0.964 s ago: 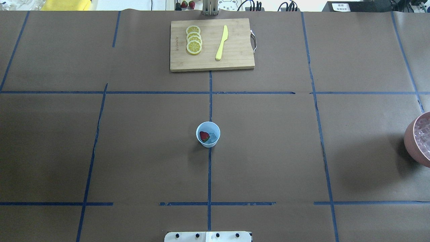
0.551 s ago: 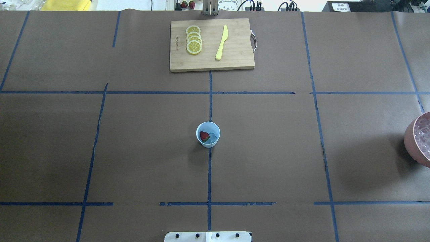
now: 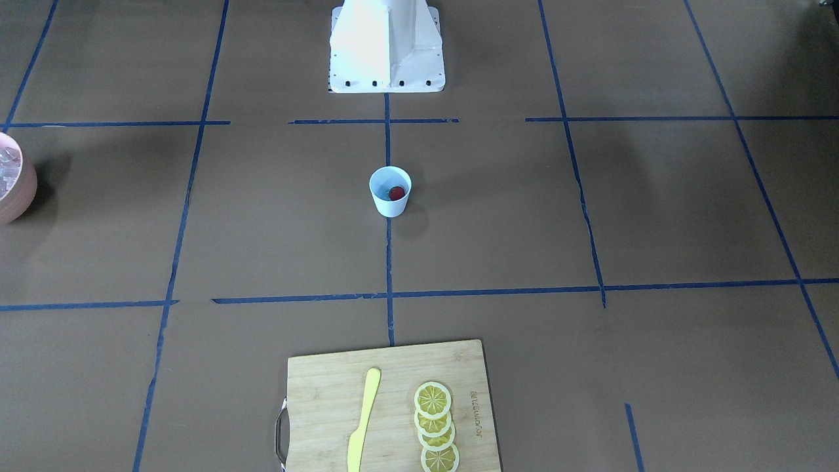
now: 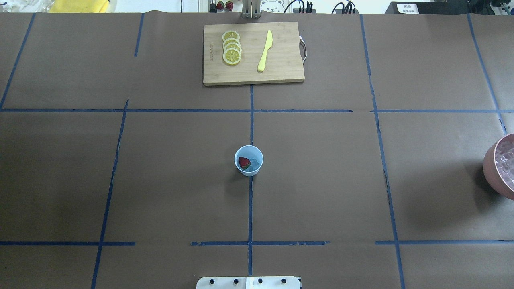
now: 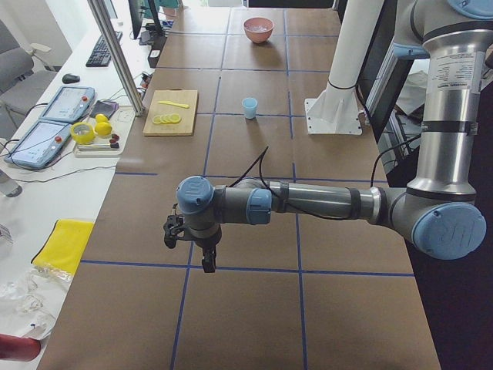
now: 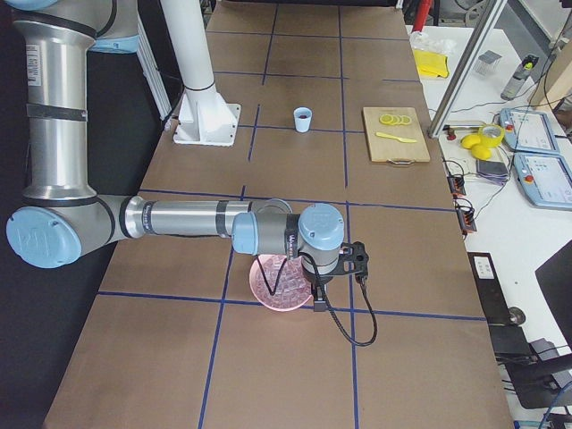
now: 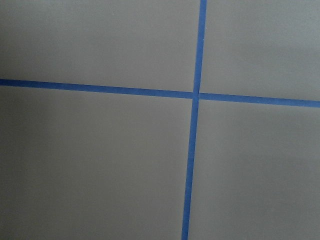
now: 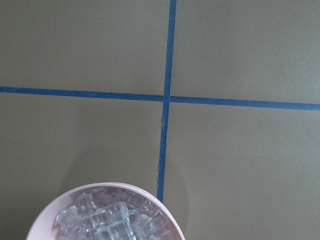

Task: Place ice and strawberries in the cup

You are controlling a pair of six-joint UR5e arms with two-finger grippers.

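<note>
At the middle of the worktop (image 4: 160, 180) the pale-blue cup (image 4: 248, 160) stands upright with a red strawberry (image 4: 243, 162) and a clear ice cube (image 4: 253, 164) inside. Brown paper covers the surface; the cutting board (image 4: 285, 48) at the far edge and the pink bowl (image 4: 492, 170) at the right edge lie well apart from the cup. The left hand (image 5: 206, 264) and the right hand (image 6: 318, 295) hang over opposite ends; whether either is open I cannot tell.

Overhead and front-facing cameras look steeply down from opposite sides, sharing the cup (image 4: 249, 160); the right wrist camera looks closely down on the bowl (image 8: 107, 186) beneath the right gripper (image 6: 317, 293).
</note>
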